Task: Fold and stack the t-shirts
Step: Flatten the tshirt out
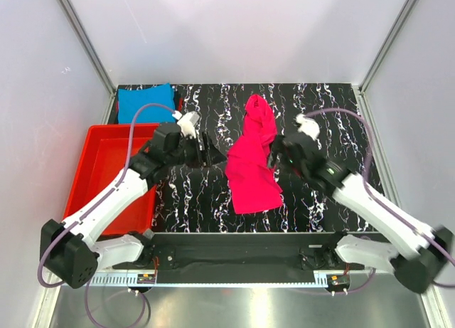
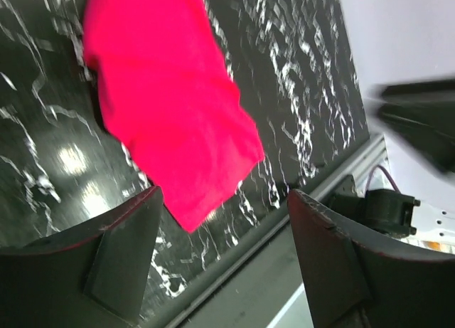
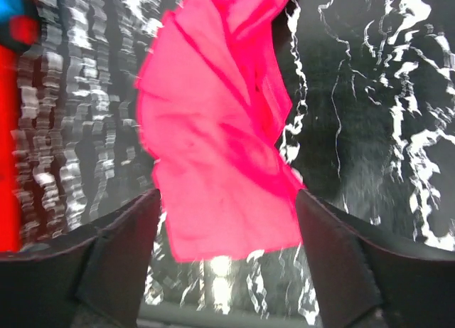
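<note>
turquoise t-shirt (image 1: pixel 146 102) lies folded flat at 11 o'clock on the table (image 1: pixel 192 193), just behind the red tray (image 1: pixel 106 164). left gripper (image 1: pixel 207 150) spread wide, empty, at 9 o'clock of the magenta t-shirt (image 1: pixel 251 164). magenta t-shirt bunched in a narrow strip mid-table, long axis 12-to-6. right gripper (image 1: pixel 274 157) wide too, empty, at its 3 o'clock, about equally near. shirt sits between both arms, so spreading it likely needs both
</note>
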Robot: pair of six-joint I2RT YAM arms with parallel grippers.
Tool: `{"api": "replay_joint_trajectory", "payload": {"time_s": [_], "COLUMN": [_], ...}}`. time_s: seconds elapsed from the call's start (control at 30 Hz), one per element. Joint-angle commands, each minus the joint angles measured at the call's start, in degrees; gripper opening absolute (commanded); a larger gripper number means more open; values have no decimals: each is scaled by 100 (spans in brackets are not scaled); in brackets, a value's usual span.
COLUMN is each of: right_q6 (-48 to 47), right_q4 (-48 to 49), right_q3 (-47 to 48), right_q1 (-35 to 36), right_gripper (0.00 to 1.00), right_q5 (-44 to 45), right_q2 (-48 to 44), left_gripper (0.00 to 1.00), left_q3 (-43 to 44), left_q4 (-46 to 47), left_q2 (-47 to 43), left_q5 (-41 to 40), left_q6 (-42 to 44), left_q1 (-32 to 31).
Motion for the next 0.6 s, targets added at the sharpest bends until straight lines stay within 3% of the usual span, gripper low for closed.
{"api": "replay_joint_trajectory", "payload": {"time_s": [0.0, 0.13, 0.17, 0.37, 0.57], "right_q6": [-630, -982, -1140, -1353, -896], "right_q4": [1047, 2032, 2087, 2290, 2070], "right_q3": [331, 418, 532, 1560, 2387], "right_q1": [-634, -1601, -1707, -2252, -2499], "right_gripper": [81, 70, 66, 58, 63], "right_q5": [-872, -3119, -3309, -2803, -2704], "right_q2": [1077, 2231, 2443, 3744, 5010], "left_gripper": [76, 76, 76, 79, 84], "left_q3": [168, -384, -447, -194, 886], "left_q4": [-261, 160, 257, 311, 618], "left_q2": [-15, 108, 143, 810, 2321], "left_q5": [-396, 7, 16, -431, -503], "left_q6": [498, 323, 297, 296, 33], "left_q1": [29, -41, -76, -85, 186]}}
